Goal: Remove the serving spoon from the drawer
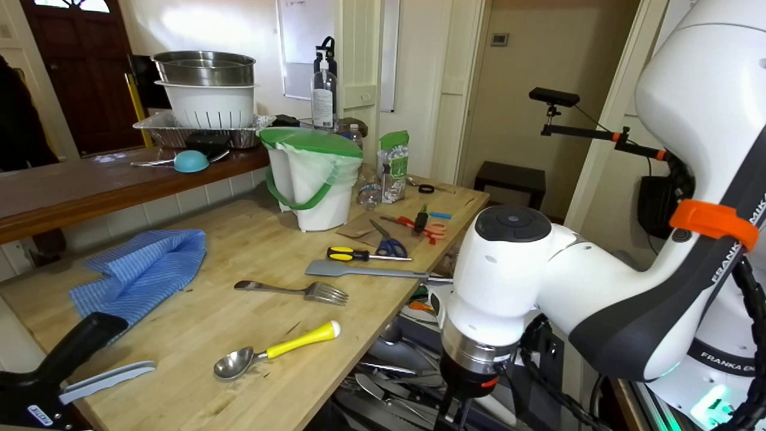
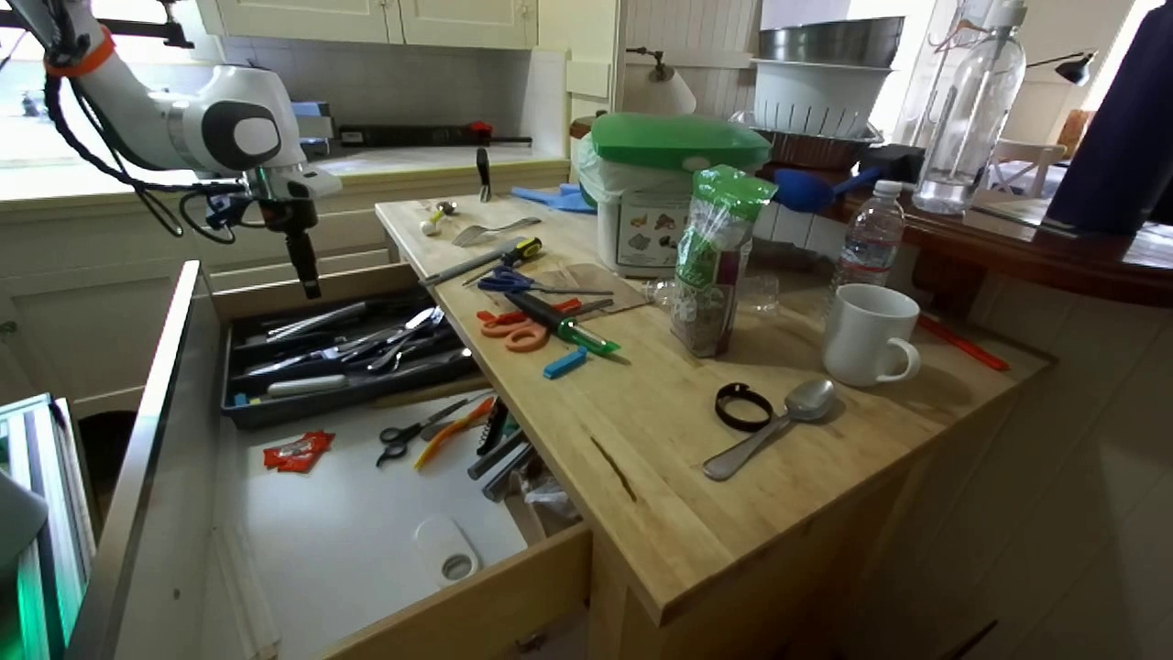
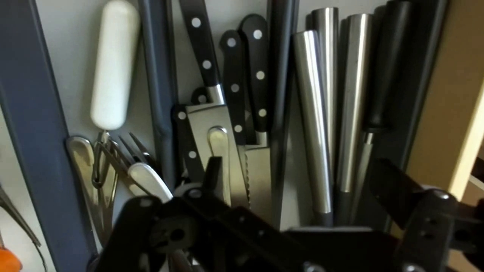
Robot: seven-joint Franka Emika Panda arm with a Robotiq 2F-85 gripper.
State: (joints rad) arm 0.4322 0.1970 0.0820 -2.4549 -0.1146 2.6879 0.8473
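Note:
The pale wood drawer [image 2: 458, 600] is pulled open, with a dark utensil tray [image 2: 302, 410] inside. The drawer's wooden side [image 3: 446, 94] shows in the wrist view. My gripper [image 3: 302, 185] is open and empty above the tray's compartments; it also points down over the tray in both exterior views [image 1: 452, 410] [image 2: 305, 270]. Between the fingers lie steel handles [image 3: 312, 121] that run into dark lower parts. A black-handled steel tool [image 3: 389, 68] lies beside them. The serving spoon's round black bowl does not show; it may be hidden below the gripper.
Knives [image 3: 234, 83] and a white handle [image 3: 115, 64] lie in neighbouring compartments. A wooden counter [image 1: 287, 383] overhangs the drawer, holding a yellow-handled spoon [image 1: 302, 339], a fork [image 1: 293, 290] and a grey spatula [image 1: 365, 271]. Scissors [image 2: 412, 431] lie in the drawer outside the tray.

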